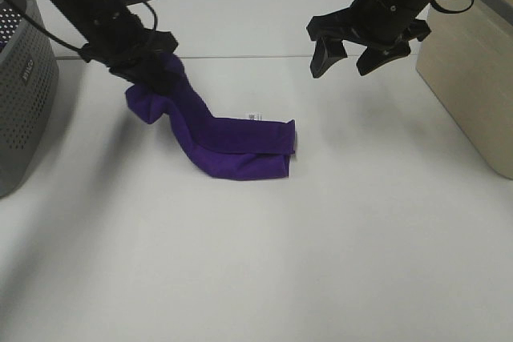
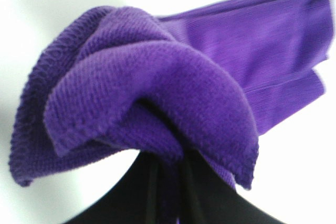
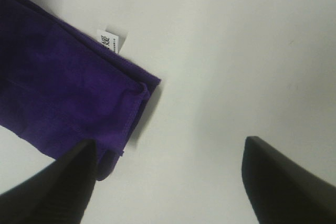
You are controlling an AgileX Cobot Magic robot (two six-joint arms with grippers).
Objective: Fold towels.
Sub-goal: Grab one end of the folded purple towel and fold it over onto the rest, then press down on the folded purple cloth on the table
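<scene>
The deep purple towel (image 1: pixel 228 143) lies folded into a long strip on the white table, its right end flat and its left end lifted. A small white tag (image 1: pixel 256 116) sticks out at its far edge. My left gripper (image 1: pixel 148 76) is shut on the towel's left end and holds it bunched above the table; the left wrist view shows the cloth (image 2: pixel 157 93) gathered between the black fingers (image 2: pixel 210 198). My right gripper (image 1: pixel 351 58) is open and empty, hovering above the table to the right of the towel. The right wrist view shows the towel's end (image 3: pixel 68 98), the tag (image 3: pixel 111 40), and both fingertips (image 3: pixel 273 177) apart.
A grey perforated basket (image 1: pixel 22 94) stands at the left edge. A beige box (image 1: pixel 473 78) stands at the right edge. White table (image 1: pixel 321 246) extends in front of the towel.
</scene>
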